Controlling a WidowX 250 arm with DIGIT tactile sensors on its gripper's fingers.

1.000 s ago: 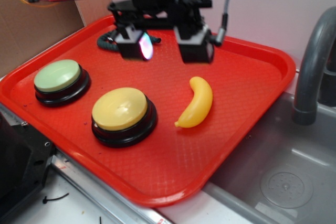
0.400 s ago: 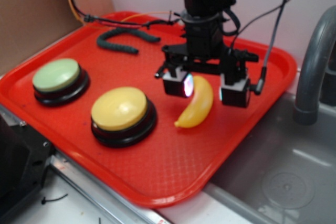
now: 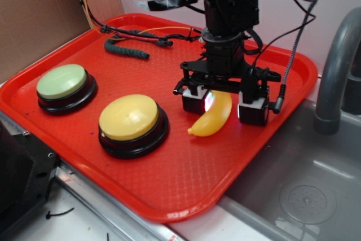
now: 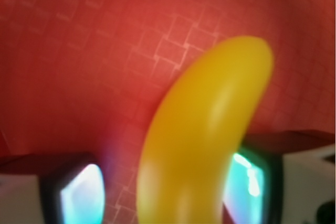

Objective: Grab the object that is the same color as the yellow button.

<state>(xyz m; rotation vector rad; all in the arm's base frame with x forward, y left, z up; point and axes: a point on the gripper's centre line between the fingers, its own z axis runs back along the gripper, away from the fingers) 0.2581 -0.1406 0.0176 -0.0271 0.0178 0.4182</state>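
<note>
The object, a small yellow toy banana (image 3: 211, 119) (image 4: 205, 140), lies on the red tray (image 3: 186, 179) to the right of the yellow button (image 3: 130, 118). My gripper (image 3: 224, 106) (image 4: 165, 195) is down over the banana's upper end, open, one finger on each side. In the wrist view the right glowing pad (image 4: 249, 179) is next to the banana, while tray shows between the banana and the left pad (image 4: 81, 198). The banana's far tip is hidden behind the fingers in the exterior view.
A pale green button (image 3: 63, 83) stands at the tray's left. A dark green twisted rope piece (image 3: 127, 50) and cables (image 3: 144, 33) lie at the back. A grey sink (image 3: 299, 190) and faucet pipe (image 3: 335, 69) are to the right; brown cardboard (image 3: 39, 21) stands at the left.
The arm has come forward from the tray's back and lowered, so the open fingers now straddle the banana. The banana and both buttons have stayed where they were.
</note>
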